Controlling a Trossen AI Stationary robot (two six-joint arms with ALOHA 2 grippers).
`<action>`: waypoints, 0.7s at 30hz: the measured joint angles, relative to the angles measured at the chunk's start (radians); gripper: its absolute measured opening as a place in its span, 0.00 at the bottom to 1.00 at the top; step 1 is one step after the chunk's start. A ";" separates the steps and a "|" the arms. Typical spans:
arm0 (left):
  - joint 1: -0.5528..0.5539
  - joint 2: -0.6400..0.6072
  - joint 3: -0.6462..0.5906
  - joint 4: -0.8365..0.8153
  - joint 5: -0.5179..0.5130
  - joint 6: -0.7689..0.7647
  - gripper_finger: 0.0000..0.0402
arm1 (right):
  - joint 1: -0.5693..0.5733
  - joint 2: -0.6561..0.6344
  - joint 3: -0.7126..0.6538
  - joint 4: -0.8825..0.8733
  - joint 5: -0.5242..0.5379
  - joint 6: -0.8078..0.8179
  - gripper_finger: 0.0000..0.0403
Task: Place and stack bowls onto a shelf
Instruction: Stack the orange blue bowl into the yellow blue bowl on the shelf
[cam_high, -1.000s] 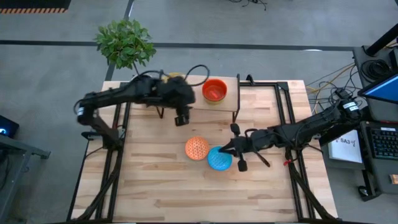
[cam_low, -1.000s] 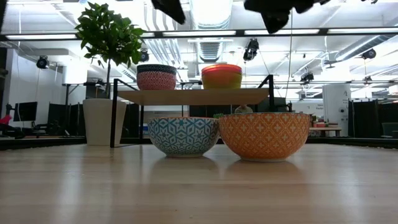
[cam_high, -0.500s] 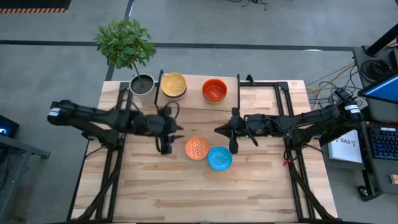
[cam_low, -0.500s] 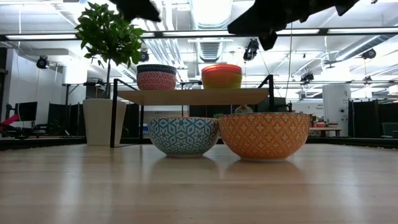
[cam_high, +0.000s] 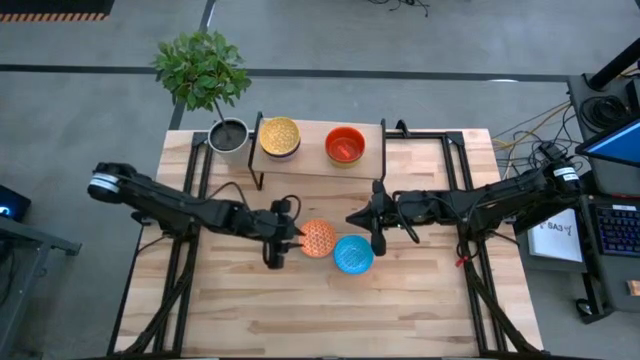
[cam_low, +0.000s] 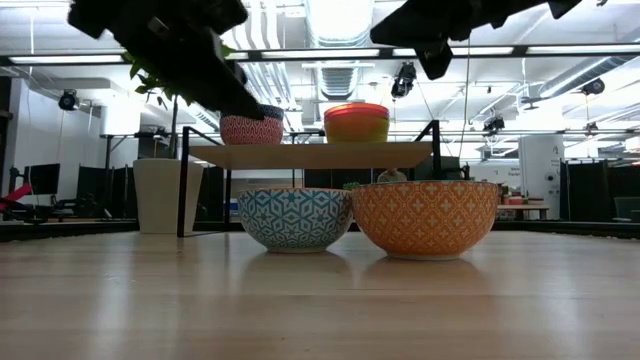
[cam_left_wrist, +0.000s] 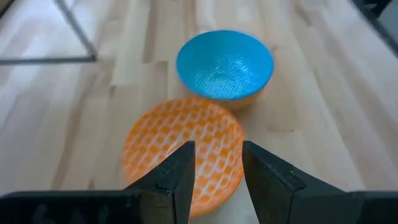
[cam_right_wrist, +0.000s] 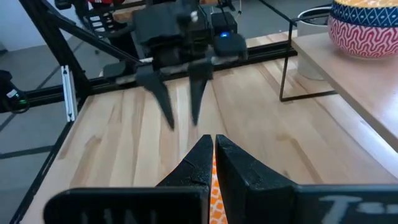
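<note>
2 claws: left claw (cam_left_wrist: 215, 167) parted, orange patterned bowl (cam_left_wrist: 181, 147) partly hidden; right claw (cam_right_wrist: 213, 152) closed, empty

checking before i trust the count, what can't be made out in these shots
- Stacks on the shelf: the low view shows only outer sides and rims; the high view shows just the top bowls, so the count is unclear.
- Left gripper crosses the patterned stack in the low view.
- Orange patterned bowl: near rim hidden by fingers, left wrist view.

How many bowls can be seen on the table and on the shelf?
At least 6. Two stand on the table: the orange patterned bowl and the blue patterned bowl. The shelf holds two stacks, each showing at least two bowls; more may be hidden.
</note>
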 joint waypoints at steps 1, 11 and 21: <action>-0.001 0.020 0.000 0.026 0.010 0.006 0.29 | 0.000 0.000 0.000 -0.002 0.001 0.000 0.02; -0.004 0.220 0.136 -0.045 0.197 0.092 0.29 | 0.000 0.000 0.000 -0.061 0.001 0.004 0.02; -0.004 0.321 0.220 -0.123 0.344 0.083 0.41 | 0.011 0.000 0.000 -0.068 0.000 0.004 0.02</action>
